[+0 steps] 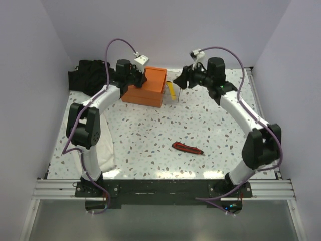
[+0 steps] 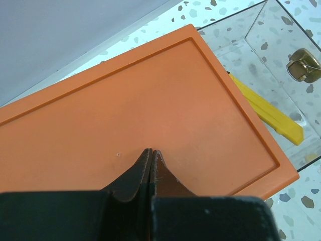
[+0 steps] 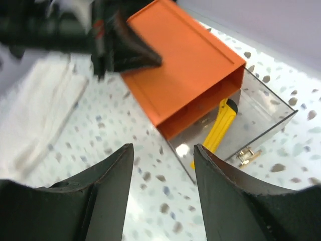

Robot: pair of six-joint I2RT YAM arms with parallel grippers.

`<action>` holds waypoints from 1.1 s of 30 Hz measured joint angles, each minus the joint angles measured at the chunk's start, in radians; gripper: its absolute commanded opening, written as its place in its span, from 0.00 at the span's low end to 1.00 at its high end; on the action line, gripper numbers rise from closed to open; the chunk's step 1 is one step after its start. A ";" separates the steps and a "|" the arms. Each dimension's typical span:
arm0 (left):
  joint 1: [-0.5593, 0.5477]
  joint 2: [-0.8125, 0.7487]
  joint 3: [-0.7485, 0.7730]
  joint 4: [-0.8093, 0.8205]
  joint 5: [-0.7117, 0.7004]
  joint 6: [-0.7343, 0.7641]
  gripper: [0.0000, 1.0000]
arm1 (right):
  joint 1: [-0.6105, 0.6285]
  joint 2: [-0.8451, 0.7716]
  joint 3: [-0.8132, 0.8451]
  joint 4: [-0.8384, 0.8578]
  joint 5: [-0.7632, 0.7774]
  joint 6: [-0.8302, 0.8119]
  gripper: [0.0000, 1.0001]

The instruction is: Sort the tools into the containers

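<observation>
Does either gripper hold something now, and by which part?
Nothing is held. The left gripper is shut, its tips at the top of the orange rectangular box; the right gripper is open and empty.

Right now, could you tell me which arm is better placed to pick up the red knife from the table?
The right, probably. Its end effector is open and empty, and the red knife lies slightly toward its side. The left end effector is shut, its tips over the top of the orange box.
</observation>
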State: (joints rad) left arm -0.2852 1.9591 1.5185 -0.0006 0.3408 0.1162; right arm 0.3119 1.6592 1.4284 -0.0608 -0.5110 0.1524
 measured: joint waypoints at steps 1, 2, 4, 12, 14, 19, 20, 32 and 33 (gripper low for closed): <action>0.000 0.000 0.000 0.000 0.000 0.000 0.00 | 0.000 -0.059 -0.057 -0.003 -0.033 -0.103 0.57; 0.000 0.000 0.000 0.000 0.000 0.000 0.00 | 0.000 -0.116 -0.114 -0.024 -0.061 -0.200 0.58; 0.000 0.000 0.000 0.000 -0.002 -0.004 0.00 | 0.004 -0.206 -0.230 -0.082 -0.104 -0.420 0.60; 0.000 0.000 0.000 0.001 -0.006 -0.027 0.00 | 0.035 -0.132 -0.365 -0.530 -0.169 -1.085 0.74; 0.000 0.000 0.002 -0.001 -0.009 -0.039 0.00 | 0.046 -0.039 -0.290 -0.685 -0.182 -1.193 0.98; 0.000 0.002 0.023 -0.036 -0.017 -0.077 0.00 | 0.106 0.130 -0.163 -0.908 -0.167 -1.360 0.99; 0.000 0.004 0.032 -0.049 -0.017 -0.087 0.00 | 0.124 0.128 -0.172 -0.929 -0.156 -1.372 0.99; -0.002 0.006 0.049 -0.091 0.021 -0.220 0.00 | 0.270 0.051 -0.289 -0.908 0.003 -1.281 0.99; -0.002 0.003 0.049 -0.097 0.021 -0.221 0.00 | 0.278 0.051 -0.301 -0.891 0.024 -1.259 0.99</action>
State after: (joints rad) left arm -0.2871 1.9617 1.5673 -0.0971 0.3614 -0.1051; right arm 0.5896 1.7100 1.1278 -0.9516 -0.4866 -1.1065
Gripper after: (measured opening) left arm 0.012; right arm 0.986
